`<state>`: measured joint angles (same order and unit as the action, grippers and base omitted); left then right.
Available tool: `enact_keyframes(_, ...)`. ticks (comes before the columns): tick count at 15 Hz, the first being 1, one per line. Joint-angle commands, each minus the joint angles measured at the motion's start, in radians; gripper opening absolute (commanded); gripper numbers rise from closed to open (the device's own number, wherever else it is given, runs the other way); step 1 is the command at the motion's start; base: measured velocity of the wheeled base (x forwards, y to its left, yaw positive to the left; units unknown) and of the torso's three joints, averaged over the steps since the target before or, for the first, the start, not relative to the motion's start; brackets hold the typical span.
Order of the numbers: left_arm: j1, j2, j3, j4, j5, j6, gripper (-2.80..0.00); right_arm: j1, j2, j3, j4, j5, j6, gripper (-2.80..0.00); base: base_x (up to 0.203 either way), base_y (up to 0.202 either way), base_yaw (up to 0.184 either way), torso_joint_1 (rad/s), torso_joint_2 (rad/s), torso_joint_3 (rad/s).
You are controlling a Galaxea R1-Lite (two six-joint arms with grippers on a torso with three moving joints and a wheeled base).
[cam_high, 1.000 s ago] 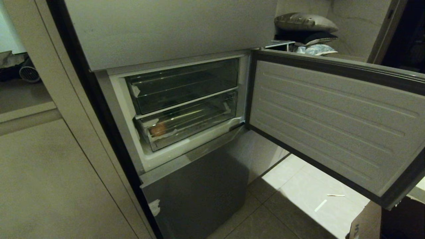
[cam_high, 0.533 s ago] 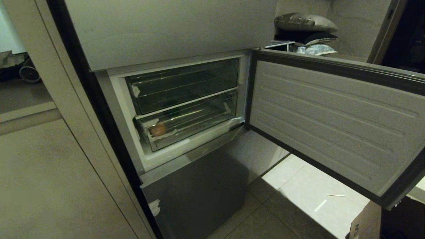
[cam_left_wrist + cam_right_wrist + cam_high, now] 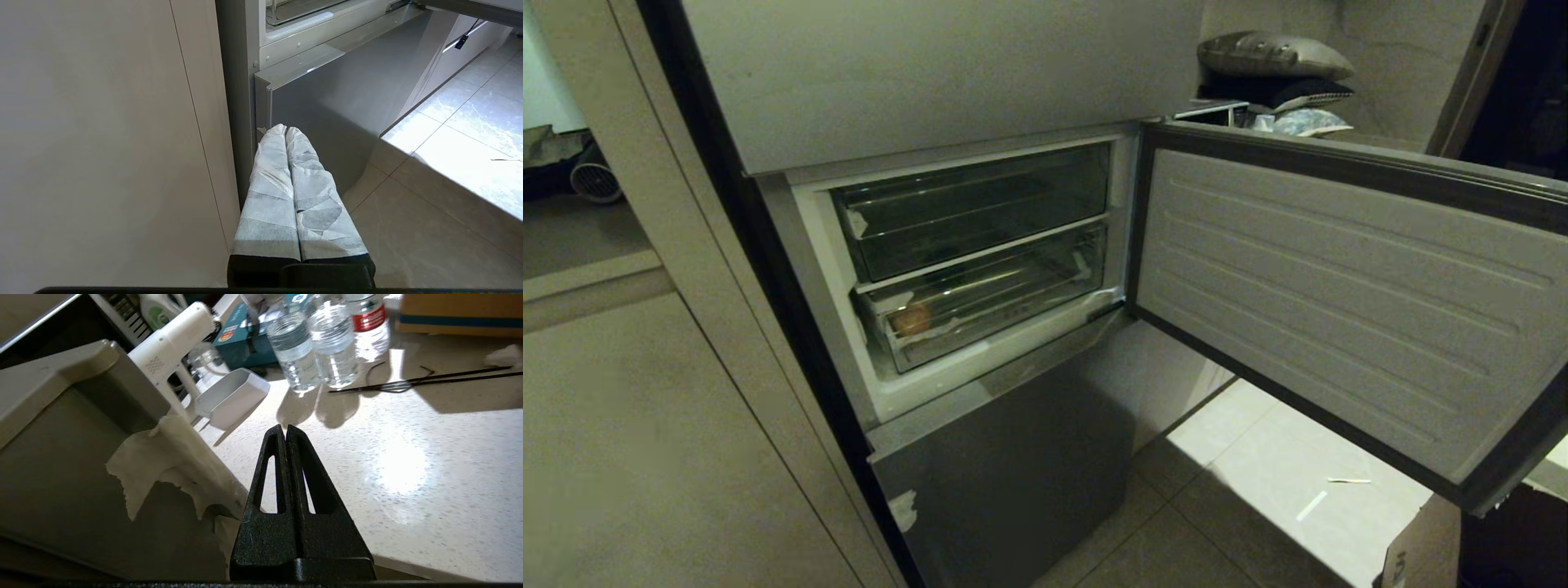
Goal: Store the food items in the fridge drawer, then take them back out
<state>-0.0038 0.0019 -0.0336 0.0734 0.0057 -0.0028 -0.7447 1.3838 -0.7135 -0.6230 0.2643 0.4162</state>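
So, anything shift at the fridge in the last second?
Nothing visibly changed. The food item still sits at the left end of the lower drawer, the fridge door stays swung open, and neither arm has entered the head view.

We see round orange-tan food item (image 3: 912, 318) lying at left end inside fridge drawer (image 3: 1005, 306): clear plastic, lower of two, pushed in. No claw near either.
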Motion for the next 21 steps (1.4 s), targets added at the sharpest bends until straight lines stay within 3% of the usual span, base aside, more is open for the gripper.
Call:
enact_keyframes(1,-0.001,0.001,0.0,0.0,0.0,0.0,-2.8,0.001,0.029,-0.016,-0.004,0.022,0.004,-2.8,0.0,0.0,0.0,0.0,0.0,0.0)
enact_keyframes(6,0.0,0.001,0.0,0.0,0.0,0.0,-2.8,0.0,0.03,-0.01,-0.004,0.125,0.004,-2.8,0.0,0.0,0.0,0.0,0.0,0.0)
enact_keyframes(15,0.0,0.001,0.0,0.0,0.0,0.0,-2.8,0.006,-0.117,0.112,-0.001,0.134,0.004,-2.8,0.0,0.0,0.0,0.0,0.0,0.0)
enact_keyframes(21,-0.001,0.001,0.0,0.0,0.0,0.0,-2.8,0.13,-0.328,0.269,0.004,0.131,-0.006,-2.8,0.0,0.0,0.0,0.0,0.0,0.0)
